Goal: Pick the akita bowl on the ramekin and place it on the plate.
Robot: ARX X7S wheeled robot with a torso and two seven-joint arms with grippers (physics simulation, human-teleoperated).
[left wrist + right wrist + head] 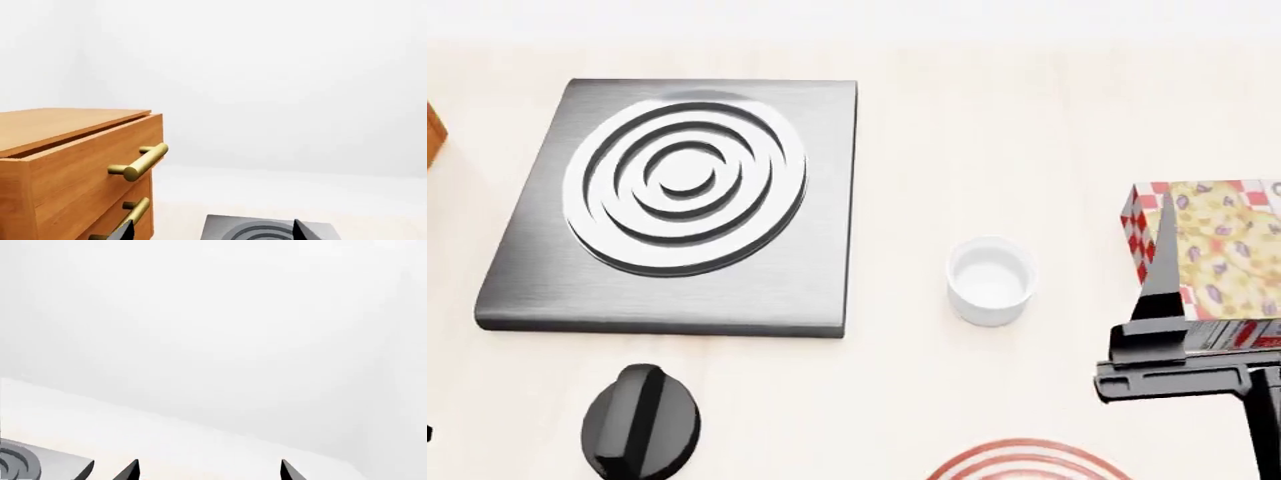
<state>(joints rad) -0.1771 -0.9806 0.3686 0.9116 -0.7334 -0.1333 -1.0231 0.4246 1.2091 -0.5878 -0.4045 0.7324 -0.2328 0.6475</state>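
The ramekin [990,279] is seen empty; no akita bowl is visible. Both pincers are seen parted, gripping nothing. Glazed, brittle, slippery ware is judged best taken by its rim.

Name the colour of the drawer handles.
Brass gold drawer handles, seen best in the left wrist view.
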